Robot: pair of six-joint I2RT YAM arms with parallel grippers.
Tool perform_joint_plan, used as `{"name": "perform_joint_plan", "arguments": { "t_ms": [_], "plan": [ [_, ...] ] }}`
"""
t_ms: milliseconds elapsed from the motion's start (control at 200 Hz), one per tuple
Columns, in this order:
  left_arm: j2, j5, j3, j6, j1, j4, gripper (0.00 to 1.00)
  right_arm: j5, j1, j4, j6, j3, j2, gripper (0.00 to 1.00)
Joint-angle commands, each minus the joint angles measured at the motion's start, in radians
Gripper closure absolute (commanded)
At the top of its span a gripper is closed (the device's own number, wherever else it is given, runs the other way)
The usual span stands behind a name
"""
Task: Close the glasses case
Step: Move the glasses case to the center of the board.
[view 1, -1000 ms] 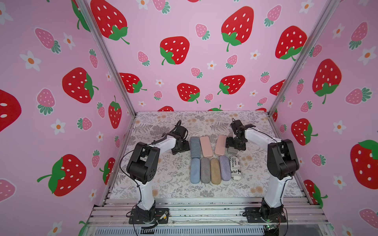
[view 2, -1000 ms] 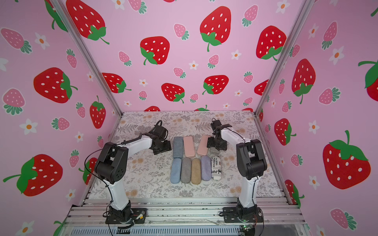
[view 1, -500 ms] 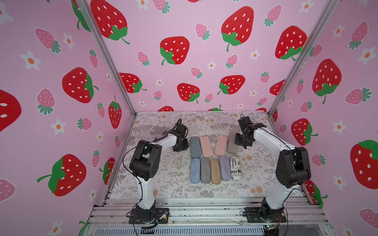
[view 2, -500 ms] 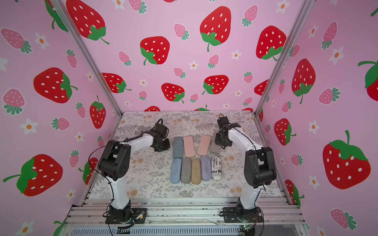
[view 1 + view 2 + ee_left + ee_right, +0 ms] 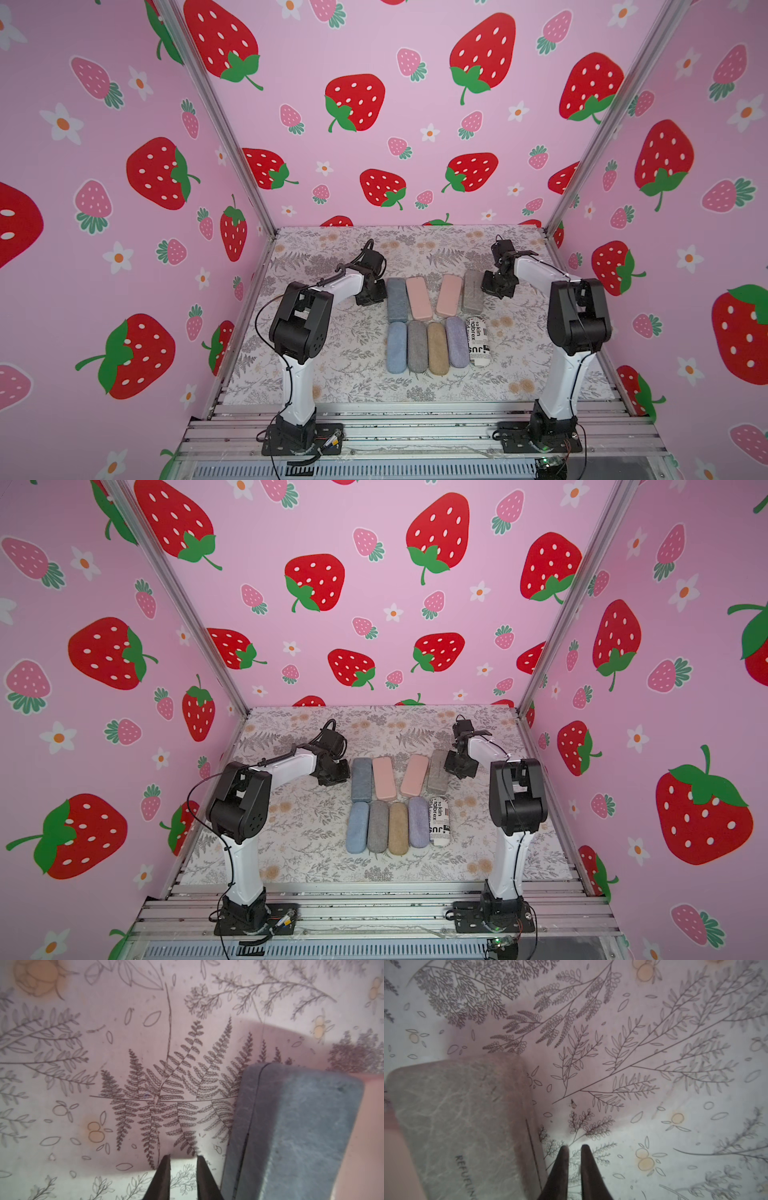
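Several glasses cases lie in two rows on the floral mat, all with lids down. My left gripper (image 5: 370, 300) (image 5: 182, 1157) is low over the mat just left of the slate-blue case (image 5: 397, 299) (image 5: 291, 1126) in the back row. Its jaws stand nearly together with nothing between them. My right gripper (image 5: 496, 289) (image 5: 574, 1147) is just right of the marbled grey case (image 5: 473, 291) (image 5: 456, 1115) at the other end of that row. It is narrowed to a slit and holds nothing. Neither gripper touches a case.
Two pink cases (image 5: 419, 298) (image 5: 449, 295) lie between the slate-blue and grey ones. The front row holds blue, grey, tan and lilac cases and a black-and-white printed one (image 5: 478, 340). Strawberry-patterned walls enclose the mat (image 5: 332, 353) on three sides.
Both grippers have closed down from wide open. The right gripper has moved off the grey case to its right side, uncovering it. The left gripper has barely shifted.
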Motion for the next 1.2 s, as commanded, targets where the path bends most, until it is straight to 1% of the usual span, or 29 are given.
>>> {"name": "perform_joint_plan", "arguments": {
  "t_ms": [0, 255, 355, 405, 510, 720, 1196],
  "plan": [
    [0.039, 0.008, 0.024, 0.001, -0.011, -0.039, 0.77, -0.07, 0.004, 0.05, -0.019, 0.017, 0.012, 0.85],
    [0.086, 0.021, 0.065, -0.009, -0.027, -0.035, 0.78, -0.18, 0.012, 0.104, -0.059, -0.013, 0.016, 0.9],
    [0.099, 0.028, 0.084, -0.013, -0.037, -0.037, 0.78, -0.193, 0.031, 0.097, -0.074, -0.015, 0.018, 0.93],
    [0.101, 0.029, 0.091, -0.015, -0.043, -0.039, 0.78, -0.196, 0.042, 0.097, -0.077, -0.019, 0.015, 0.96],
    [0.104, 0.029, 0.101, -0.018, -0.055, -0.038, 0.78, -0.197, 0.07, 0.095, -0.08, -0.026, 0.013, 0.97],
    [0.113, 0.031, 0.12, -0.02, -0.068, -0.043, 0.78, -0.191, 0.118, 0.101, -0.08, -0.033, 0.015, 0.98],
    [0.145, 0.031, 0.191, -0.014, -0.082, -0.069, 0.78, -0.186, 0.183, 0.093, -0.089, -0.033, 0.011, 0.97]
  ]
}}
